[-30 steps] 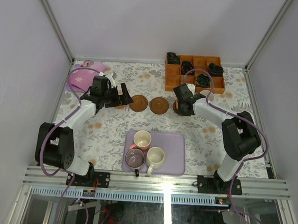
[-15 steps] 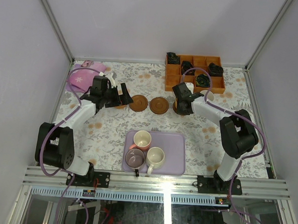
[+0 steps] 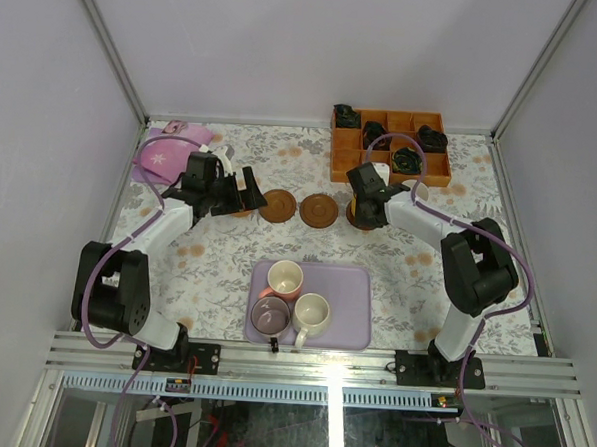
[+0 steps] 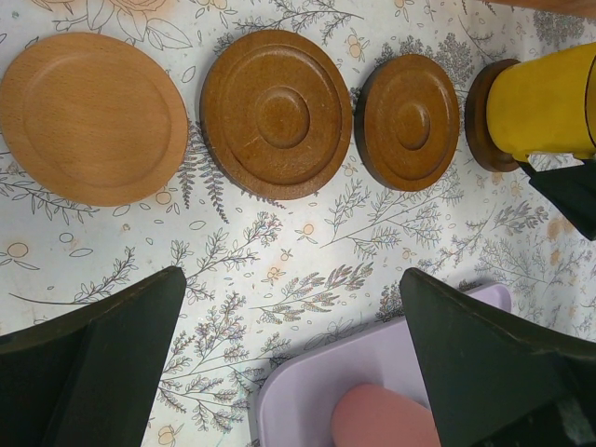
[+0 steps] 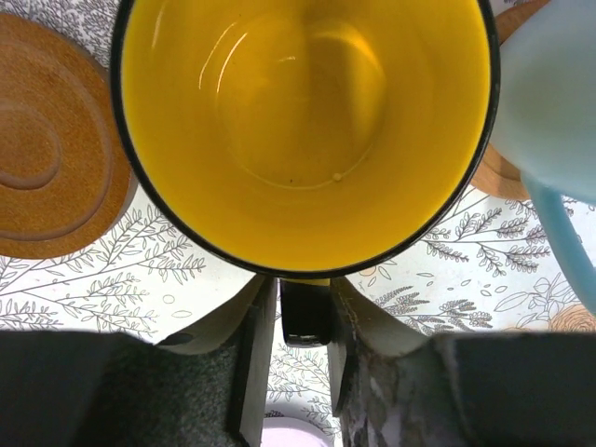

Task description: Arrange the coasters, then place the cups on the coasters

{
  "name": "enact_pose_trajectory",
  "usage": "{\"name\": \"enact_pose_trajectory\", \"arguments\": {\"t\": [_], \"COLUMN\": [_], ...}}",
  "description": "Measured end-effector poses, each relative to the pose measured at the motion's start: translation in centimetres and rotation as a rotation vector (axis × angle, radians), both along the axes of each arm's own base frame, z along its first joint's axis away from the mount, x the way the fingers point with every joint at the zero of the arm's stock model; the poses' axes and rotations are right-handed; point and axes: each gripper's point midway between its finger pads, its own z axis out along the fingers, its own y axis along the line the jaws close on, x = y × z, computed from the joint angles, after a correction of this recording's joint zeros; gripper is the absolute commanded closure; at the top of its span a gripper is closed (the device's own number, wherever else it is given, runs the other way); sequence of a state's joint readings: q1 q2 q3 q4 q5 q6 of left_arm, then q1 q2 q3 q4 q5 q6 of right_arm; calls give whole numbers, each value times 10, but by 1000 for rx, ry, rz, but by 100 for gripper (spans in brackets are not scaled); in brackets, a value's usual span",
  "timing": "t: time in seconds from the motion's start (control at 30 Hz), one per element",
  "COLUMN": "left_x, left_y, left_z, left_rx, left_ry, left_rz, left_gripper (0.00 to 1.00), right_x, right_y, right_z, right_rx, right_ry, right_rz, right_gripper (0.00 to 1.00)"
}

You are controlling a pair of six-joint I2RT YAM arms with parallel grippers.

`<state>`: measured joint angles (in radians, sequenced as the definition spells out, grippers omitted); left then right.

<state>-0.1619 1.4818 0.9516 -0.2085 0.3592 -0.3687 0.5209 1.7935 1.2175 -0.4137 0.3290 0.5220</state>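
Observation:
The yellow cup (image 5: 303, 130) stands on a dark coaster (image 4: 480, 116). My right gripper (image 5: 304, 289) is down at its black handle (image 5: 305, 312), jaws slightly parted, with a thin gap beside the handle. A light blue cup (image 5: 549, 102) stands just right of it on another coaster (image 5: 494, 172). Three bare coasters lie in a row: a pale one (image 4: 93, 116) and two dark ones (image 4: 277, 114) (image 4: 407, 121). My left gripper (image 4: 291, 307) hovers open and empty near them. The pink cup (image 3: 285, 279), purple cup (image 3: 271, 315) and white cup (image 3: 311, 312) sit on the lavender tray (image 3: 350, 286).
An orange-brown compartmented box (image 3: 346, 169) holding black objects stands at the back right, close behind my right gripper (image 3: 365, 205). A pink cloth item (image 3: 162, 156) lies at the back left. The tray sits near the front edge between the arm bases.
The right gripper's jaws have eased apart around the yellow cup's handle. The cup stays on its coaster. The left arm has hardly moved.

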Motion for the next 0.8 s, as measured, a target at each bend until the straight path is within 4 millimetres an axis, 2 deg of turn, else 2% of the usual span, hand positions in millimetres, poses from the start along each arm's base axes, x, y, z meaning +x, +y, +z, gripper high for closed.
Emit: {"name": "enact_pose_trajectory", "arguments": {"t": [0.07, 0.3, 0.57, 0.7, 0.8], "left_x": [0, 0, 1, 2, 4], "left_y": [0, 0, 0, 0, 0], "left_z": [0, 0, 0, 3, 6], "left_rx": [0, 0, 2, 5, 9], "left_ry": [0, 0, -1, -10, -23], "left_rz": [0, 0, -2, -6, -11], "left_gripper": [0, 0, 0, 0, 0], "right_x": [3, 5, 2, -5, -11], "right_y": [1, 1, 1, 1, 3], "right_z": [3, 5, 8, 25, 46], "right_rx": [6, 11, 20, 57, 101], "right_ry": [-9, -17, -10, -35, -72], "right_rz": [-3, -5, -15, -15, -2], "right_gripper": [61, 56, 23, 13, 11]}}
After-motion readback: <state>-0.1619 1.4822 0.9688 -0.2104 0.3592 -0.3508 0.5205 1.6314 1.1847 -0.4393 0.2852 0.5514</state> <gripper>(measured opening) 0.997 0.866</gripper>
